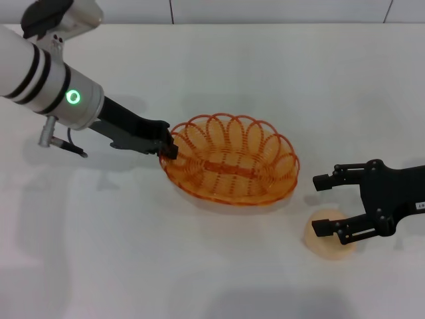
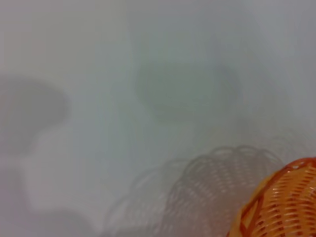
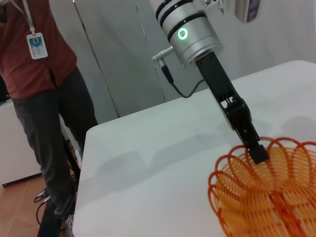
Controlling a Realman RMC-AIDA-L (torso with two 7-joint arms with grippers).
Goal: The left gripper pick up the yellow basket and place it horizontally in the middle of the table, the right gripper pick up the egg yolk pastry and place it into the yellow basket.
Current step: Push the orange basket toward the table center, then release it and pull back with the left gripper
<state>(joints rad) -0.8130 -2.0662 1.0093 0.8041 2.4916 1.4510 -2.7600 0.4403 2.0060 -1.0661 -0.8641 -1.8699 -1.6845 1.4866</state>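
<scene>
The yellow basket [image 1: 229,163] is an orange-amber oval wire basket in the middle of the white table [image 1: 166,279], lying horizontally. My left gripper [image 1: 170,147] is shut on its left rim; the right wrist view shows the same grip [image 3: 256,150] on the basket [image 3: 266,197]. The left wrist view shows only a corner of the basket [image 2: 284,205] and its shadow on the table. I cannot tell whether the basket rests on the table. The egg yolk pastry [image 1: 325,244] lies right of the basket. My right gripper [image 1: 323,204] is open, its near finger over the pastry's top edge.
In the right wrist view a person in a red shirt with a badge [image 3: 44,74] stands to the left of the table. A cable hangs from the left arm's silver segment [image 1: 63,143].
</scene>
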